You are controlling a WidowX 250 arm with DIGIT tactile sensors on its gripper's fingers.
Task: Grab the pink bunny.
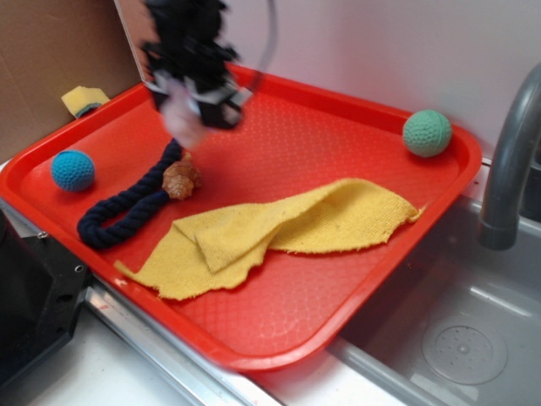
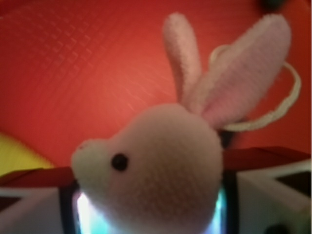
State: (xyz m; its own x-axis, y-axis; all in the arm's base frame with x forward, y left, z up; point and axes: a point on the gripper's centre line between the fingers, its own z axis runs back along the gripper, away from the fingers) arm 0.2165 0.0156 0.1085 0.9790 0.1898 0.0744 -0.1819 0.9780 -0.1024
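The pink bunny (image 2: 161,161) fills the wrist view, a pale-pink plush with a whitish face, a black eye and two long ears pointing up. It sits clamped between my gripper's (image 2: 151,204) fingers, whose pads press on both sides of its head. In the exterior view my black gripper (image 1: 196,106) hangs over the tray's back left with the bunny (image 1: 182,118) blurred in its grip, lifted above the red tray (image 1: 279,326).
On the tray lie a yellow cloth (image 1: 279,228), a dark blue rope loop (image 1: 118,211), a tan shell-like toy (image 1: 180,179), a blue ball (image 1: 73,170) and a green ball (image 1: 426,133). A sink with a grey faucet (image 1: 507,161) is at the right.
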